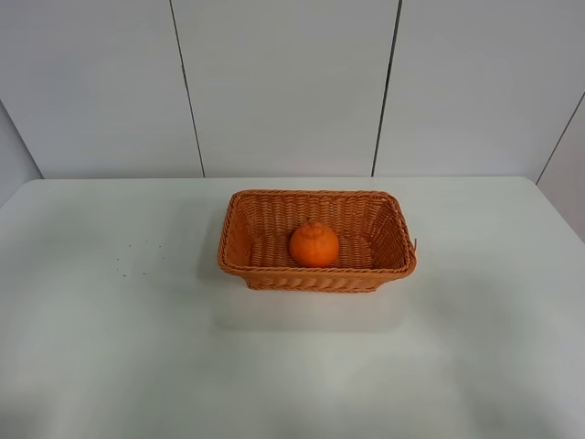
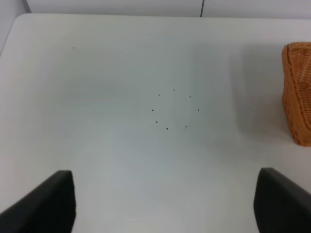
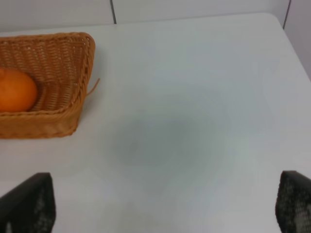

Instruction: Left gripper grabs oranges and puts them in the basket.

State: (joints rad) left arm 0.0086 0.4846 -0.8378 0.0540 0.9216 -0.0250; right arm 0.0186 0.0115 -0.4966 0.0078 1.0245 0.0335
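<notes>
Wicker basket (image 1: 274, 274) sits mid-table, toward the far edge, with the orange (image 1: 313, 243) already resting inside. My left gripper (image 2: 165, 204) hangs with jaws wide and empty over bare table (image 1: 110, 347) toward the left edge. Recommended: stay clear, avoid nudging the basket rim. My right gripper (image 3: 165, 206) also stands wide. No obstructions.

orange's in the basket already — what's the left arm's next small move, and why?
Probably none beyond holding clear, or parking. The orange sits inside the basket, no other fruit shows on the table, and the left gripper is open, empty, over bare tabletop beside the basket.
</notes>
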